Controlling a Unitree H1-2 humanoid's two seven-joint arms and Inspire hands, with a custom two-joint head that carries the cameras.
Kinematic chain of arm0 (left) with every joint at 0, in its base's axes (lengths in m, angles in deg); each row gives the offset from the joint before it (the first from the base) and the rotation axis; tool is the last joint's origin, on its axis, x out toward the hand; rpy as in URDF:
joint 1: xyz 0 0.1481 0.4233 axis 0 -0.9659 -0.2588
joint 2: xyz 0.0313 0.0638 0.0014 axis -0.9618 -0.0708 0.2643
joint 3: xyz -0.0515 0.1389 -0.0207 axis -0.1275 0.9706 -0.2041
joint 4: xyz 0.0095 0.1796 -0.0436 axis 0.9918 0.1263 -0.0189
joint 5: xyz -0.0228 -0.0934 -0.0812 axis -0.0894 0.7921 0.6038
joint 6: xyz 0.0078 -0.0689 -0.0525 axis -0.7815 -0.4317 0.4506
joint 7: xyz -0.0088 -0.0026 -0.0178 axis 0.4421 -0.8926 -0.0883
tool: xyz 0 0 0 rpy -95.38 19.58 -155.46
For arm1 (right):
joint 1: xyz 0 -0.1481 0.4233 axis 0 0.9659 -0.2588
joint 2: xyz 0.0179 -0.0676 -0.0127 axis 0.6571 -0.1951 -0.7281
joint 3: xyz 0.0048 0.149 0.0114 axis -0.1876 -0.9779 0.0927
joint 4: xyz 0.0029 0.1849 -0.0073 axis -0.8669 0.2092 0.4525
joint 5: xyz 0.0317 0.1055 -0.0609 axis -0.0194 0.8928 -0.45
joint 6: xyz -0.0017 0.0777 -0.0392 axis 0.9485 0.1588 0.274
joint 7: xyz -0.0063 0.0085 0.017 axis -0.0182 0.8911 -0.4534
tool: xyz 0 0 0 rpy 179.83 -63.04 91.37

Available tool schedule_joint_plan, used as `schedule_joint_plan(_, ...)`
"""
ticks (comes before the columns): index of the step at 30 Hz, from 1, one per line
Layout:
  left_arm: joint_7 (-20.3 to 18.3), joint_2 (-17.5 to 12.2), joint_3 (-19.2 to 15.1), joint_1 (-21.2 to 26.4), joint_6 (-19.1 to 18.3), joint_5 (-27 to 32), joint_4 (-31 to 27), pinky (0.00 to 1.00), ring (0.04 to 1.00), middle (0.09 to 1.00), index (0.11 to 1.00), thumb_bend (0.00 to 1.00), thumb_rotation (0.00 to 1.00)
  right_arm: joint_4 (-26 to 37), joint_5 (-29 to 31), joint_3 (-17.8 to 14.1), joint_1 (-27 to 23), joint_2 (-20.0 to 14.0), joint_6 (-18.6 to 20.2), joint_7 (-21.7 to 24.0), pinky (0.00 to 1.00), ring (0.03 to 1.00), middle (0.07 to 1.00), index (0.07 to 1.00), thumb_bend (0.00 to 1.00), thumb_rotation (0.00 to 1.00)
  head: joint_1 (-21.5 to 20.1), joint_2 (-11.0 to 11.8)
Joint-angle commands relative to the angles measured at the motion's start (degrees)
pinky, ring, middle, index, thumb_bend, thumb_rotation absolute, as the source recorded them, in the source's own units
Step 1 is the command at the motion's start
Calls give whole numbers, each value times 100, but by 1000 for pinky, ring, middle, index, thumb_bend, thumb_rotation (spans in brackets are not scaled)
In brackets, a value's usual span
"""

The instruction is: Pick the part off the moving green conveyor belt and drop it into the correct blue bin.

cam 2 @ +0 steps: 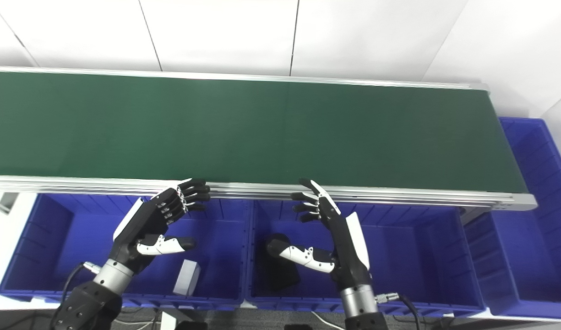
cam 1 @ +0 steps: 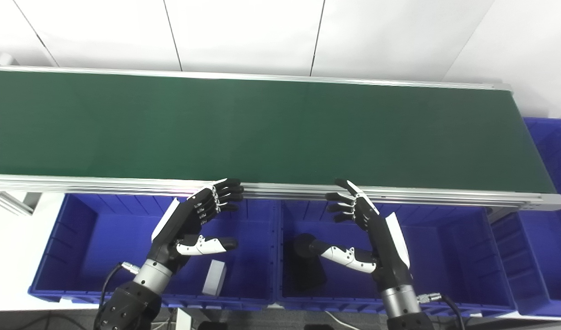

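The green conveyor belt (cam 1: 262,123) runs across the view and no part shows on it. My left hand (cam 1: 193,220) is open and empty, held above the left blue bin (cam 1: 78,238) near the belt's front rail. My right hand (cam 1: 367,229) is open and empty above the middle blue bin (cam 1: 445,252). A white block (cam 1: 215,277) lies in the left bin. A black part (cam 1: 307,268) lies in the middle bin, partly behind my right thumb.
A third blue bin (cam 1: 552,183) stands at the belt's right end. The aluminium front rail (cam 1: 285,189) of the conveyor runs just beyond my fingertips. A white wall stands behind the belt.
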State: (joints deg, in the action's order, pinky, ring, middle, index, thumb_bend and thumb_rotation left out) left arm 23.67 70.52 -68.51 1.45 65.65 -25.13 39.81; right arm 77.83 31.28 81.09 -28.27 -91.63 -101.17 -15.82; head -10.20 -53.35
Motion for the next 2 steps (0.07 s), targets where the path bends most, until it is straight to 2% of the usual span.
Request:
schedule_joint_plan(1,42,7,8,90,127,13,-120,719,772,800,793,900,331,190,39,19,-77,24,12,0,597,680,754,868,747,407,2,3)
schedule_joint_plan(2,42,0,11,93,120,14,-122,723,773,801,794,898,329,191,42,19,-78,29,21,0,595,679,753,867,747,404,1,2)
